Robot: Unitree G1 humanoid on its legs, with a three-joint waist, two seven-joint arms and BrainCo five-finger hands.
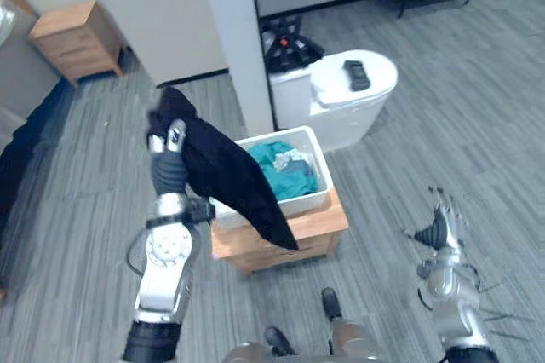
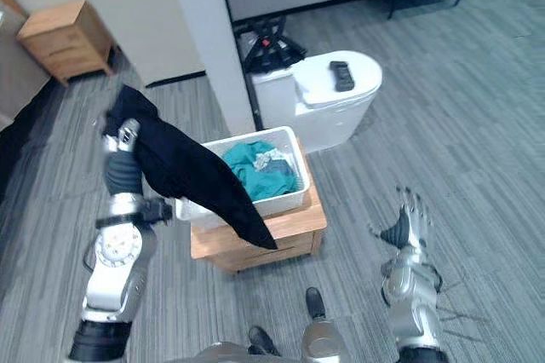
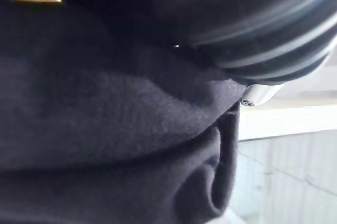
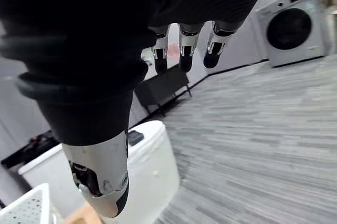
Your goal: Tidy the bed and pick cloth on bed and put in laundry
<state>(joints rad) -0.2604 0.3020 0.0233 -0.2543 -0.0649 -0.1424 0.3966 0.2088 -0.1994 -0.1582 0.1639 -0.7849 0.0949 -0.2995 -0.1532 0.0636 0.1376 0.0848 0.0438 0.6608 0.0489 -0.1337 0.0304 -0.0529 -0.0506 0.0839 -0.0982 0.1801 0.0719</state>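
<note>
Black cloth (image 1: 230,175), one piece, draped over the raised left hand (image 1: 170,165) and hanging from it down and to the hand's right, across the near corner of one white laundry basket (image 1: 321,158). That hand is closed on the cloth, mostly buried in the fabric. Inside the basket, just past the hanging cloth, one teal cloth (image 1: 285,174) with a small pale scrap on it. Under the basket, one low wooden stand (image 1: 322,225), the black cloth's lowest tip dangling before its front. Well to the right of the left hand and lower, the right hand (image 1: 443,227), straight and spread, holding nothing, above the grey floor (image 1: 426,124). Beyond the basket, away from both hands, one white toilet with one black remote (image 1: 357,75) on top. Far to the left hand's left, one wooden bedside cabinet (image 1: 78,37).
</note>
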